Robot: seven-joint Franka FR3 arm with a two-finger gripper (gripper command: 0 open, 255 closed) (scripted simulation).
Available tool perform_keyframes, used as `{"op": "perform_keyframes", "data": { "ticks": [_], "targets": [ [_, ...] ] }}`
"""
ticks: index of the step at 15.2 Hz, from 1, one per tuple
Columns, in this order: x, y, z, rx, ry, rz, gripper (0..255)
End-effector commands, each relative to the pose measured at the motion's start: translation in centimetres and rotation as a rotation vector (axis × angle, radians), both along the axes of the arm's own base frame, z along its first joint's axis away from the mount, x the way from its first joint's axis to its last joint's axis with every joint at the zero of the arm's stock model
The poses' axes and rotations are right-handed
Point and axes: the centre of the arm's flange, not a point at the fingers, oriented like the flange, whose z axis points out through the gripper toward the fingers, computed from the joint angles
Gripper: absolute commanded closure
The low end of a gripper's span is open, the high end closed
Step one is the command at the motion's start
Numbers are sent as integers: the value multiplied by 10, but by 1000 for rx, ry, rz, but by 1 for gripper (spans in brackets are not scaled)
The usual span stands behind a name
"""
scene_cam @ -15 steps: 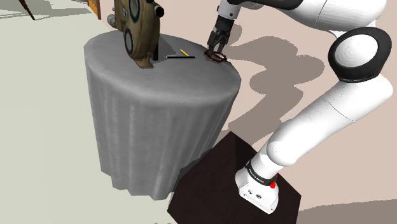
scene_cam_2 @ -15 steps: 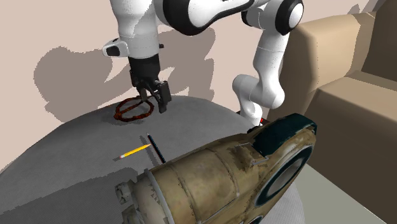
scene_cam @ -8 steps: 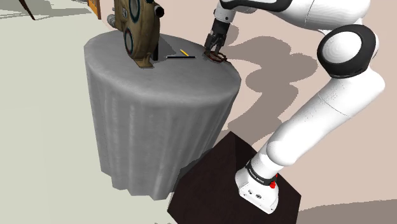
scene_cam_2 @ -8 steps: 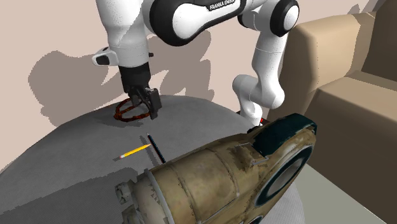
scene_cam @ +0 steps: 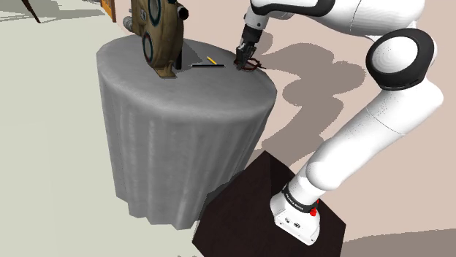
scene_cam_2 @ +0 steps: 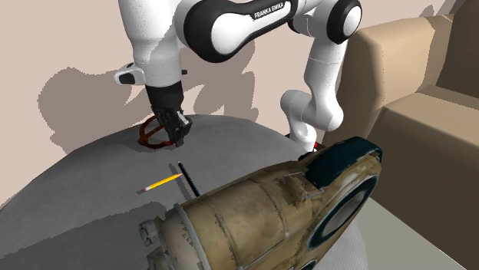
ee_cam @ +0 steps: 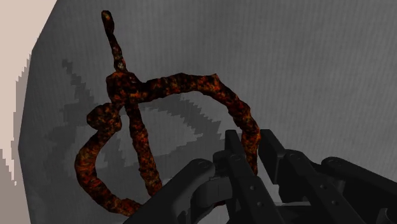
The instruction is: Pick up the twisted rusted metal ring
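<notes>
A rusty, twisted ring (ee_cam: 184,86) of reddish-brown metal with a stem sticking out lies on the grey cloth-covered round table (scene_cam: 183,124). It rests close to the table's rim, at the shoulder view's right (scene_cam: 252,66) and the far side in the second exterior view (scene_cam_2: 150,139). My black gripper (ee_cam: 253,159) is down at the table, and its fingers clasp one strand of the ring's loop between them. The hand points steeply downward (scene_cam_2: 175,132) over the ring's edge (scene_cam: 242,58).
A large worn brass-coloured device (scene_cam_2: 269,215) stands on the table (scene_cam: 157,29). A yellow pencil (scene_cam_2: 161,182) and a thin black rod (scene_cam_2: 188,178) lie between it and the ring. A tan sofa (scene_cam_2: 418,100) stands beside the table. The dark stand (scene_cam: 248,208) sits below.
The gripper has dropped onto the ring and shifted toward the second exterior view's left. Its fingers, apart a second ago, have come together on the ring's strand.
</notes>
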Motion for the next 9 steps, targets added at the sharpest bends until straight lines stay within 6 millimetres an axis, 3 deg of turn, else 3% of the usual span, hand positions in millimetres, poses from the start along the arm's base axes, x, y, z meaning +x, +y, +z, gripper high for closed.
{"op": "perform_keyframes", "data": {
  "ticks": [1, 6, 9],
  "targets": [
    [0, -4, -5, -3, 11, -5, 255],
    [0, -3, -5, -3, 11, -5, 255],
    [0, -3, 11, -3, 11, -5, 255]
  ]
}}
